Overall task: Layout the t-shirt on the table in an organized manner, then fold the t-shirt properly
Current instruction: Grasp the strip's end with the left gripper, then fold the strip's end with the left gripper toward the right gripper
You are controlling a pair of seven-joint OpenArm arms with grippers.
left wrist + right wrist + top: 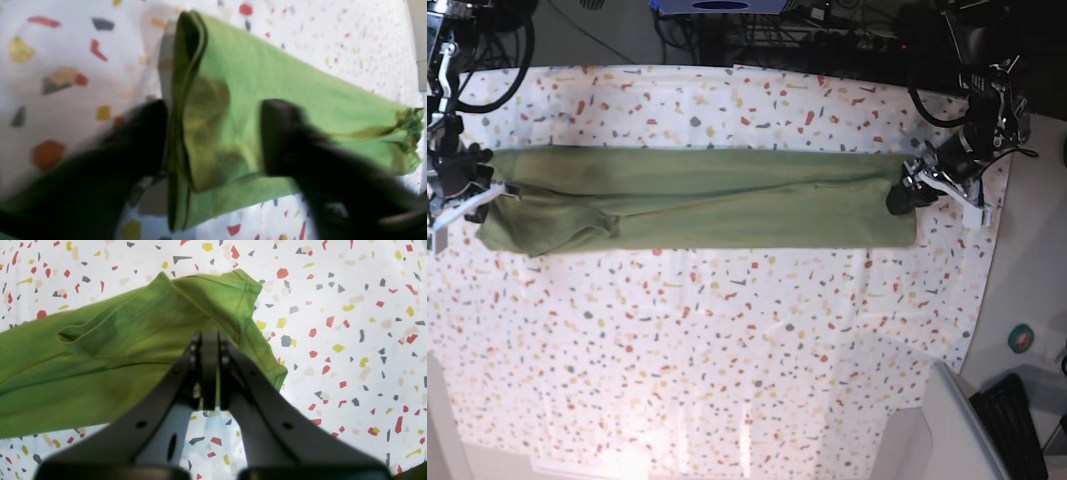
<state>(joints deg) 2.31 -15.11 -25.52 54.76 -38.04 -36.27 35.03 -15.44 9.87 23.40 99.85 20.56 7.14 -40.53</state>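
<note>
Two end effectors, one at each end of the long folded shirt (697,198) on the tabletop (727,340).
My right end effector (209,373) is clenched over the sleeve end, though I can't tell if cloth is pinched; my left end effector (213,133) is parted, straddling the hem edge. I'd close left squarely on every layer, then lift only that end and fold it inward over the strip.

Left gripper (213,136) fingers (283,133) spread apart, angled down; right gripper (209,368) fingers pressed together.
</note>
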